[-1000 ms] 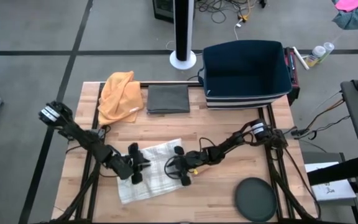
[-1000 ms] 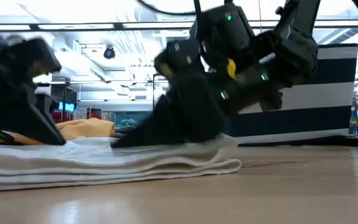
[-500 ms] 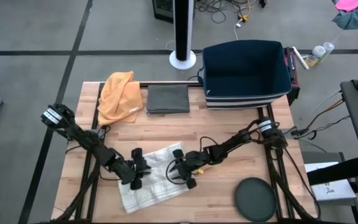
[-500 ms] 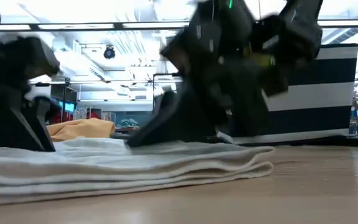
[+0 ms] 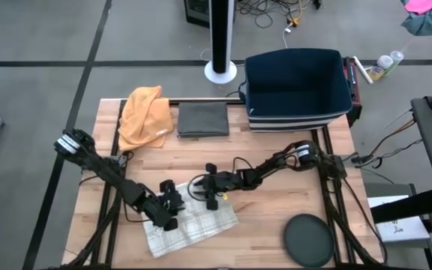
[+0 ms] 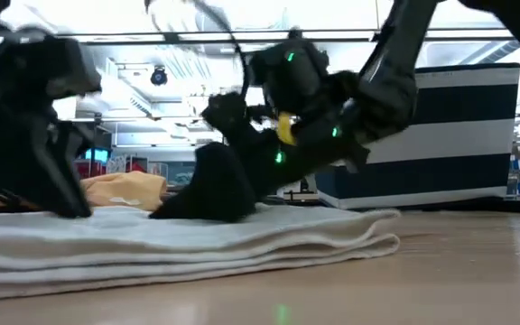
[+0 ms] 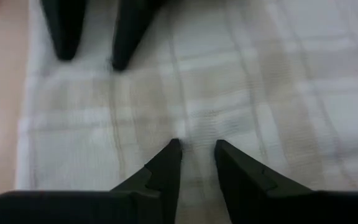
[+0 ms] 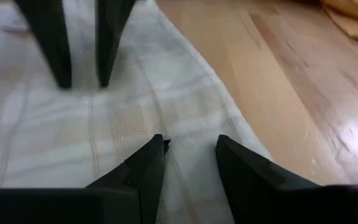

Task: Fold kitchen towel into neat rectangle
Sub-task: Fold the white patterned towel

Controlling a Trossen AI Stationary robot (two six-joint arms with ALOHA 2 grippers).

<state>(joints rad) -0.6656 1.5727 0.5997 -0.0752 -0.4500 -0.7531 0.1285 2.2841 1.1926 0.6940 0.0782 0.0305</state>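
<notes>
1. Left gripper low on the near left part of the white checked kitchen towel; fingers slightly parted, tips on the cloth, nothing pinched.
2. Towel lies folded, flat on the light wooden table, near front edge.
3. Right gripper at the towel's far edge; fingers parted, empty, tips on cloth.

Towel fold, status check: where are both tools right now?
Left tool and right tool open, both down on the towel. Towel folded, lying flat. Nothing in the way.
</notes>
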